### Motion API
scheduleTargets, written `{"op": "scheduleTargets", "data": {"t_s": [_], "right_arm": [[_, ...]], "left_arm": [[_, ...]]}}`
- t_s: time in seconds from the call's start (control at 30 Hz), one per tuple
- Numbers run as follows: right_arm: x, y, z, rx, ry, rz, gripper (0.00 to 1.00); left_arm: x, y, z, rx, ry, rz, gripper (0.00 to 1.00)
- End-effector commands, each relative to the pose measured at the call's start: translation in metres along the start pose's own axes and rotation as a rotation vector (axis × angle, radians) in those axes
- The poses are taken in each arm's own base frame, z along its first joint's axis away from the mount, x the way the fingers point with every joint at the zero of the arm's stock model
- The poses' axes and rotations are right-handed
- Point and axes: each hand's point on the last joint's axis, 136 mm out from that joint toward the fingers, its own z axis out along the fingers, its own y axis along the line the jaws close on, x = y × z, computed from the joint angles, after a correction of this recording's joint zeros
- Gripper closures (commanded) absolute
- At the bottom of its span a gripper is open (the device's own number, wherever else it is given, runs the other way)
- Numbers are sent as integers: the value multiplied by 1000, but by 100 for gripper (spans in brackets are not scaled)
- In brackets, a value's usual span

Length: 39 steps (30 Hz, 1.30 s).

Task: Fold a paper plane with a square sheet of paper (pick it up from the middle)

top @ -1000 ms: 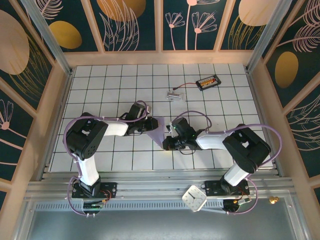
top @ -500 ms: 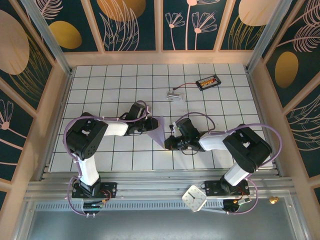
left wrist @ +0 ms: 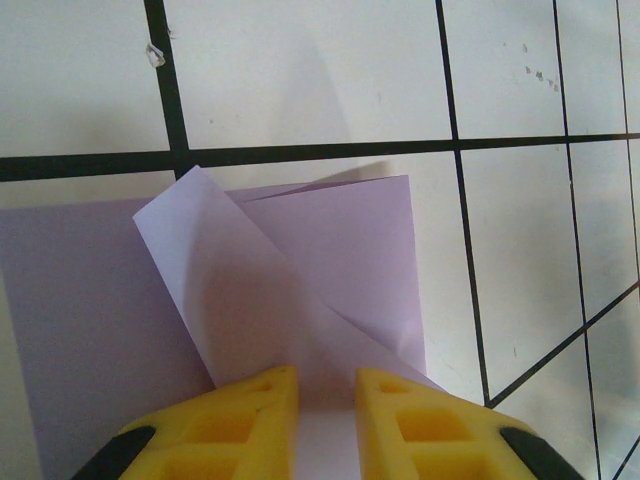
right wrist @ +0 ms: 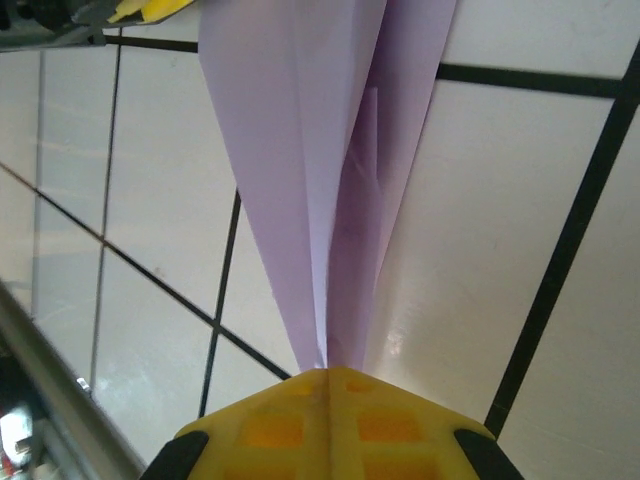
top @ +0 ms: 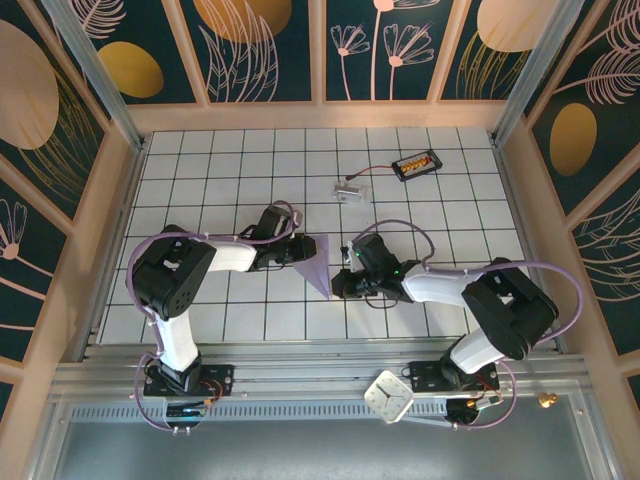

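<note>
Mid-tabletop (top: 200, 170), somewhat toward its near edge, the paper plane (top: 318, 262) is already creased into a slim dart; the wings probably still need spreading. The right end effector (right wrist: 327, 375) is clenched on its nose, and the left end effector (left wrist: 327, 378) sits narrowly parted over its tail.

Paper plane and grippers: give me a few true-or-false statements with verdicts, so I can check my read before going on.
1. The right gripper is shut on the pointed tip of the paper plane. True.
2. The paper plane is white. False: it is lavender.
3. The left gripper is at the plane's wide end. True.
4. The white clock lies on the tiles beside the plane. False: it sits on the metal rail at the near edge.
</note>
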Motion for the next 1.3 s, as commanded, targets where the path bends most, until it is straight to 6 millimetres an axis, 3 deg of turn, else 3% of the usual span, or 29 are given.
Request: {"op": "scheduleTargets", "data": {"t_s": [0.0, 0.37, 1.27], "right_arm": [[4, -13, 2, 149, 12, -43, 92], [4, -5, 20, 217, 32, -90, 87], [17, -2, 22, 272, 59, -144, 82]], "left_arm": [[36, 58, 3, -204, 103, -48, 77], [34, 56, 2, -206, 103, -43, 77], [34, 57, 1, -207, 102, -41, 77]]}}
